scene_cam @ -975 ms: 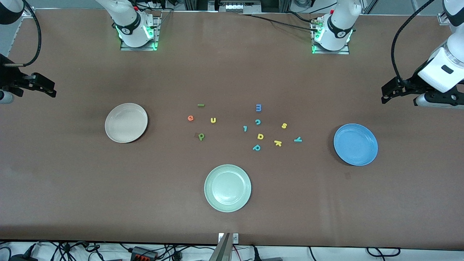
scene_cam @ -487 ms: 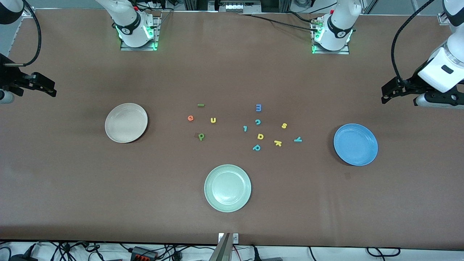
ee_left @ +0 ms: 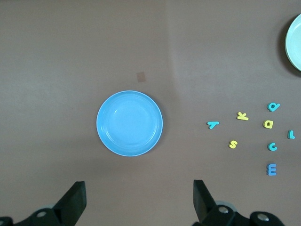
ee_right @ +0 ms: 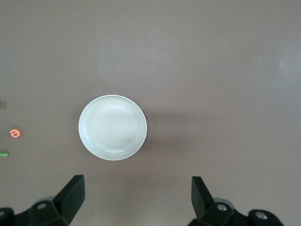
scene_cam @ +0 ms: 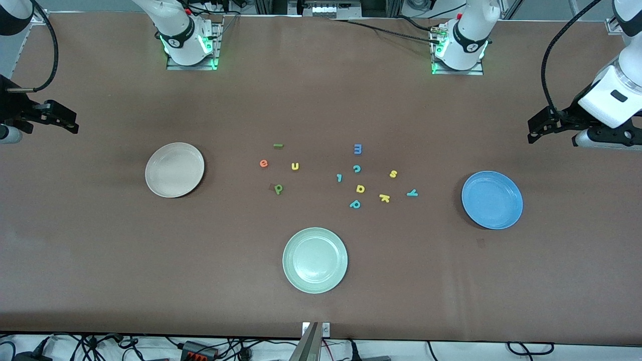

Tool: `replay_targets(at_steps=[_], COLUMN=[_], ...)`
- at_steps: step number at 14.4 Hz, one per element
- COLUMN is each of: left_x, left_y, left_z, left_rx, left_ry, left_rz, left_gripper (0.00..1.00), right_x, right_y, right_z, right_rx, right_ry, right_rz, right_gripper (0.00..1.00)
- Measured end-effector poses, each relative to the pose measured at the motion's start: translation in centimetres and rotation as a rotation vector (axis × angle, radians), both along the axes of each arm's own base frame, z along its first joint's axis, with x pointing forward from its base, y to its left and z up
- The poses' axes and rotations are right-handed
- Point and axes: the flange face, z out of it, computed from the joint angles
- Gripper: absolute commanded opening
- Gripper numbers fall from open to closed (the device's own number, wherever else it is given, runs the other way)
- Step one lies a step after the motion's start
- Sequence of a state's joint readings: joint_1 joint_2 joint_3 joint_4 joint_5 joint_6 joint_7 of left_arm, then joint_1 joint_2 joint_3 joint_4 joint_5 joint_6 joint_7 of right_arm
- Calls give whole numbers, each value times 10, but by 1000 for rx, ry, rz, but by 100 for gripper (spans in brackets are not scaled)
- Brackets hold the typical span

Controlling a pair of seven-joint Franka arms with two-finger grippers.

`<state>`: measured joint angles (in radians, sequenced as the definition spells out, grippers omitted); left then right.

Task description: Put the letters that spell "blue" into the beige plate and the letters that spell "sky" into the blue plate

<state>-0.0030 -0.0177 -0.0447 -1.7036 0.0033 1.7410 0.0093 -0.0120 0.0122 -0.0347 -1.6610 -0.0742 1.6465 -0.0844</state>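
The beige plate (scene_cam: 174, 169) (ee_right: 113, 127) lies toward the right arm's end, the blue plate (scene_cam: 492, 199) (ee_left: 129, 123) toward the left arm's end. Between them, nearer the beige plate, lie the green l (scene_cam: 278, 146), orange e (scene_cam: 264, 163), yellow u (scene_cam: 295, 166) and dark green b (scene_cam: 279, 188). Nearer the blue plate lie the yellow s (scene_cam: 393, 174), yellow k (scene_cam: 384, 198) and teal y (scene_cam: 412, 192). My left gripper (scene_cam: 532, 131) (ee_left: 138, 197) hangs open over bare table beside the blue plate. My right gripper (scene_cam: 74, 125) (ee_right: 136, 195) hangs open beside the beige plate. Both hold nothing.
A pale green plate (scene_cam: 315, 259) sits nearer the front camera than the letters. Among the letters lie a blue m (scene_cam: 357, 149), teal c (scene_cam: 356, 169), small teal l (scene_cam: 339, 177), yellow d-shaped letter (scene_cam: 360, 189) and teal p (scene_cam: 355, 204).
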Motion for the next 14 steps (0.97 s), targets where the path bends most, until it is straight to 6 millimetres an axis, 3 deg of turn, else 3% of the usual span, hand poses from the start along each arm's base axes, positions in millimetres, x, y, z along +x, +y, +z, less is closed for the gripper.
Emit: replay_targets(at_steps=[10, 12, 14], left_x=[0, 0, 0], left_y=[0, 0, 0], left_z=[0, 0, 0], left_rx=[0, 0, 0], left_ry=[0, 0, 0], left_rz=[0, 0, 0], left_gripper=[100, 100, 100], right_x=[1, 6, 17], right_y=[2, 8, 35], right_z=[-5, -25, -58], right_rx=[1, 7, 18], right_ry=[16, 58, 117], right_rz=[7, 18, 65], right_gripper=[100, 100, 100])
